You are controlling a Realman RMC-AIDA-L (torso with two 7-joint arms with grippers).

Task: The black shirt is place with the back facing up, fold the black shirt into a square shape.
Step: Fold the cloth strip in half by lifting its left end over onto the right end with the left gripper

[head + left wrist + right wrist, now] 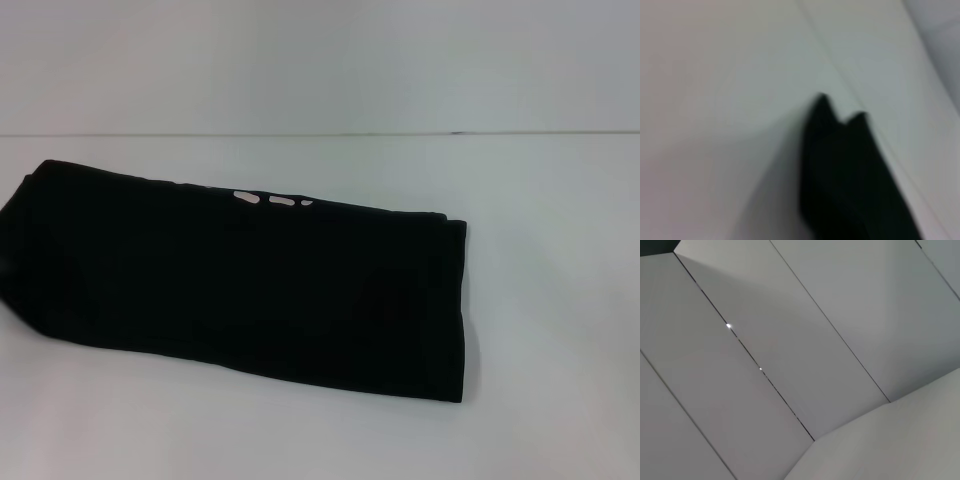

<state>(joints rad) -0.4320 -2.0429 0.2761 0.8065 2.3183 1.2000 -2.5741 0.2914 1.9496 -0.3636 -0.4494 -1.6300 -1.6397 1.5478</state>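
Observation:
The black shirt (240,285) lies on the white table (540,200), folded into a long band that runs from the left edge of the head view to right of the middle. A few whitish marks of lettering (270,199) show along its far edge. In the left wrist view a dark piece of the shirt (850,180) with two pointed corners shows against the white table. Neither gripper shows in any view.
A white wall (320,60) rises behind the table's far edge. The right wrist view shows only white wall panels (790,340) with thin seams and a bit of table surface.

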